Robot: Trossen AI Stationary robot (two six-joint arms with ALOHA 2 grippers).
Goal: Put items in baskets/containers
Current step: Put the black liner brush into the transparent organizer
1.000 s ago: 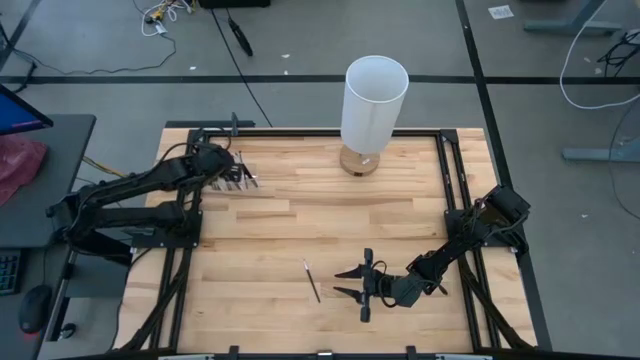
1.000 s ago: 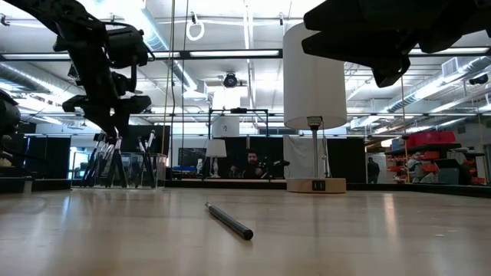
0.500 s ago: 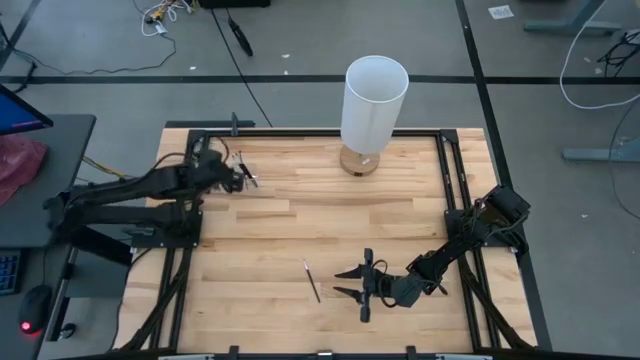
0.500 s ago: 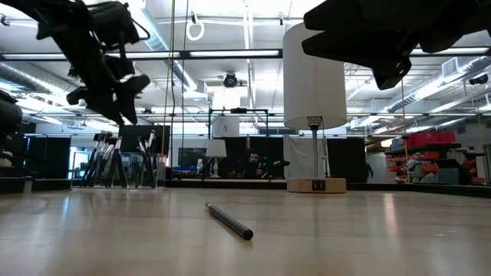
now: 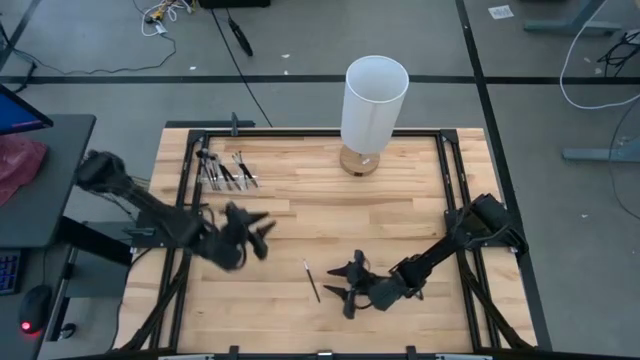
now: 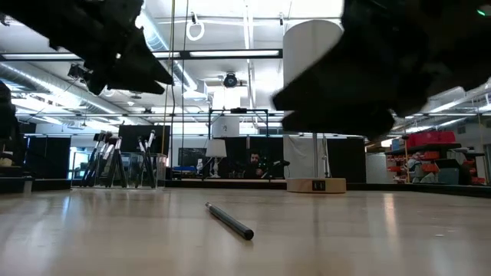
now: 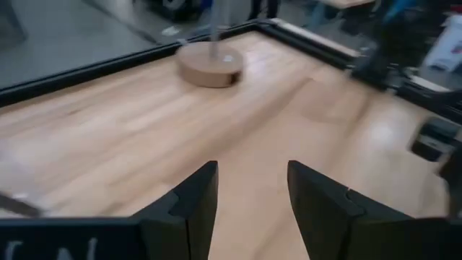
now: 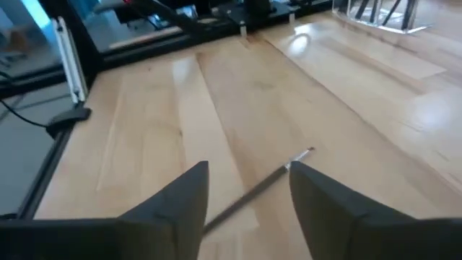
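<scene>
No text, label, brand or number can be read anywhere (background signs are too small).

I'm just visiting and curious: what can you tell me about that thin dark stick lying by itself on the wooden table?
The lone makeup brush is a slim, dark, straight stick lying flat on the bare wooden table, angled slightly. One end looks paler in the right wrist view. Nothing touches it. The right gripper hovers open just beside it, and its fingers frame the brush.

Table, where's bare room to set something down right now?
Bare wood right of the lamp, up to the frame, and along the near edge under the left gripper. Crowded: the container corner, and the middle, where the right gripper nears the loose brush.
</scene>
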